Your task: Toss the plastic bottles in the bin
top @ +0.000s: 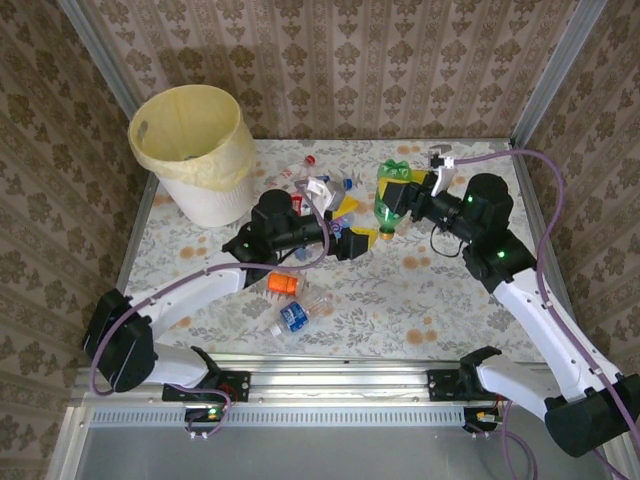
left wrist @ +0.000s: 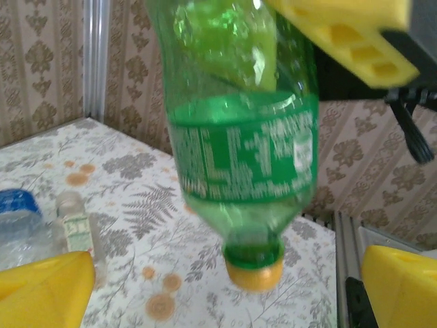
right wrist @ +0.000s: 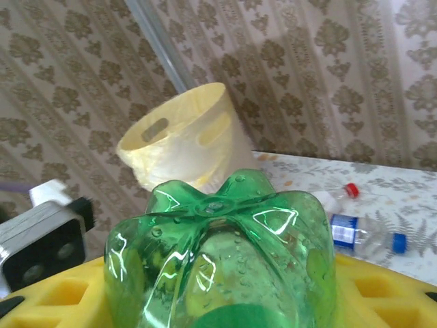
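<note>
Well, R end effector (top: 408, 190) clamped on green bottle (top: 390, 200), cap down, above tabletop (top: 450, 300) nr far edge | L end effector (top: 352, 225) wide open beside it | bin (top: 205, 195) far-left corner | other bottles (top: 292, 315) on tabletop, most of job undone

We see a table (top: 440, 305) covered in a grey fern-and-flower print, enclosed left, far and right by brown damask wallpaper (top: 350, 70), with metal posts (top: 548, 78) at the far corners.
</note>
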Motion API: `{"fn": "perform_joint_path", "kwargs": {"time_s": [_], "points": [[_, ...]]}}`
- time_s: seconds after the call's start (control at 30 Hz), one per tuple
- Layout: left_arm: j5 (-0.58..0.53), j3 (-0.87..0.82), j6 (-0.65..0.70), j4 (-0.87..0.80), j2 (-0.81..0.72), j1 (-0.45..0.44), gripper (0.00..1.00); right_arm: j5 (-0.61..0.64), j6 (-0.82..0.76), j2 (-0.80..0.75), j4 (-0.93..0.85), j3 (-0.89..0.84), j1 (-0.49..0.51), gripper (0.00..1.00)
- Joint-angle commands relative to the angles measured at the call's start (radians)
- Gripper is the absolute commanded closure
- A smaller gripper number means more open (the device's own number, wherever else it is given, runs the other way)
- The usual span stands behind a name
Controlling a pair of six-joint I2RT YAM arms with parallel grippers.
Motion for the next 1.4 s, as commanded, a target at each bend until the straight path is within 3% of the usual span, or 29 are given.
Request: {"fn": "perform_joint_path", "kwargs": {"time_s": [0.0, 0.33, 0.87, 1.1, 1.37], "points": [[0.063, 0.065, -0.031, 0.098, 0.014, -0.003, 0.00, -0.009, 0.034, -0.025, 0.062, -0.018, 0.037, 0.56], [0.107, 0.105, -0.028, 0.076, 0.056, -0.003, 0.05, -0.001, 0.038, -0.024, 0.079, -0.037, 0.101, 0.56], [0.149, 0.116, -0.030, 0.074, 0.084, -0.002, 0.35, -0.010, 0.054, 0.000, 0.108, -0.053, 0.131, 0.56], [0.194, 0.119, -0.042, 0.084, 0.094, -0.003, 0.44, -0.013, 0.054, 0.009, 0.112, -0.055, 0.136, 0.56], [0.223, 0.129, -0.055, 0.092, 0.108, -0.001, 0.45, -0.023, 0.058, 0.015, 0.115, -0.053, 0.136, 0.55]]}}
